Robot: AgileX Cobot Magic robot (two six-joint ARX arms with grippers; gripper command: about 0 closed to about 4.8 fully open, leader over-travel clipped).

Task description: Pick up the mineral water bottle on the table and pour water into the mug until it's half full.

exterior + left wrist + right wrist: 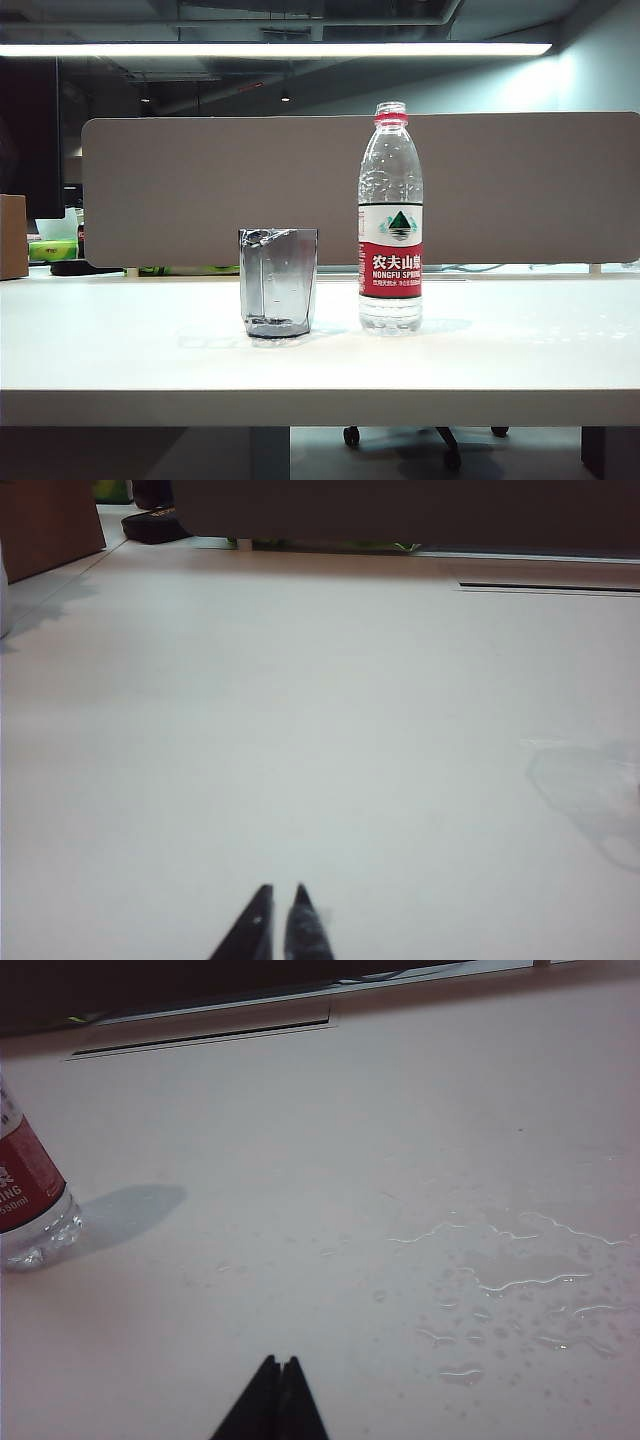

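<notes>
The mug point(278, 283) and the mineral water bottle point(390, 220) stand upright on the counter point(120, 350), side by side but apart, the mug to the left. A partition panel point(200, 180) runs behind both. The left gripper point(281, 920) hangs low over bare counter left of the mug; the right gripper point(280, 1390) hangs right of the bottle, beside spilled water point(510, 1280).

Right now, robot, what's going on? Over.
Left claw and right claw shut, empty, low over table. Uncapped bottle upright beside mug, apart. Spilled water near right claw.
</notes>
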